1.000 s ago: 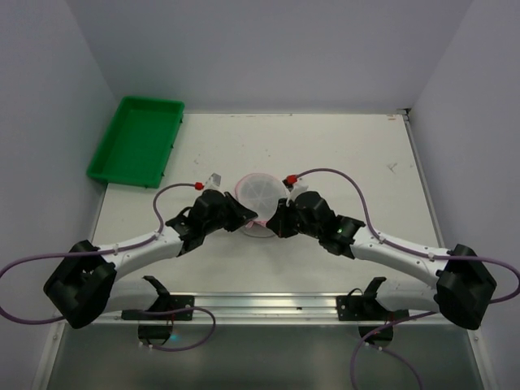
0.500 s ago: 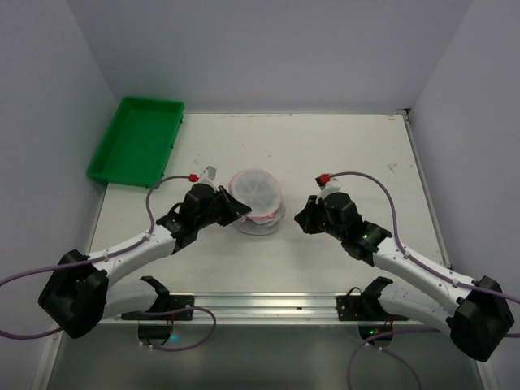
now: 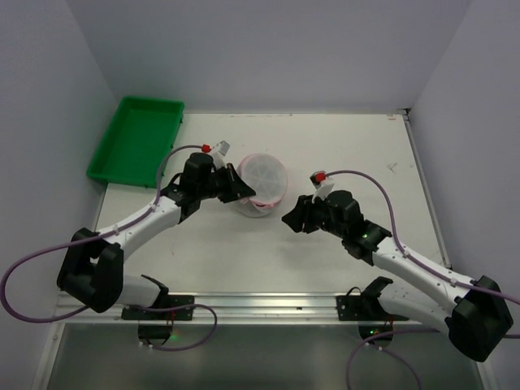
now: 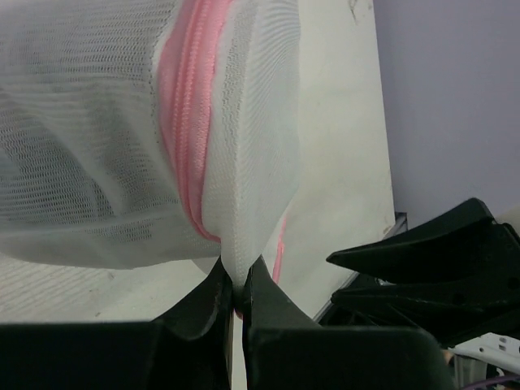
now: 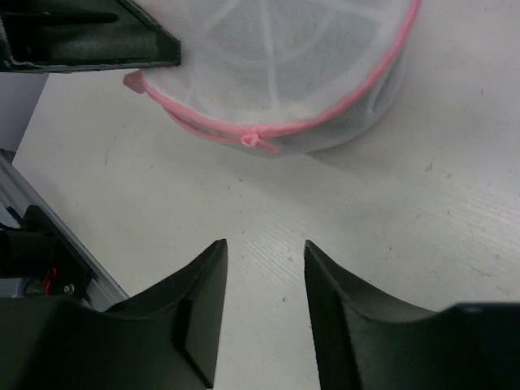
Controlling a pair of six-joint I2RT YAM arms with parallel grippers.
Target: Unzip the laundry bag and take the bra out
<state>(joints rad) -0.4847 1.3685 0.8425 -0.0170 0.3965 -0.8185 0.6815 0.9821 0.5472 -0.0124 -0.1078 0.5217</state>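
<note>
The laundry bag (image 3: 265, 180) is a round white mesh drum with pink zipper trim, near the middle of the table. My left gripper (image 3: 241, 193) is shut on a fold of its mesh (image 4: 240, 268) at its left side, beside the pink zipper (image 4: 193, 146). My right gripper (image 3: 290, 219) is open and empty, well above the table just right of and in front of the bag (image 5: 301, 65). The pink zipper pull (image 5: 258, 140) shows on the near rim in the right wrist view. The bra is not visible through the mesh.
A green plastic tray (image 3: 136, 140) stands at the far left of the white table (image 3: 341, 154). Grey walls close in the back and both sides. A metal rail (image 3: 268, 305) runs along the table's near edge.
My left gripper has carried the bag away from me. My right gripper let go of the bag, drew back to the right, then edged left toward it again.
</note>
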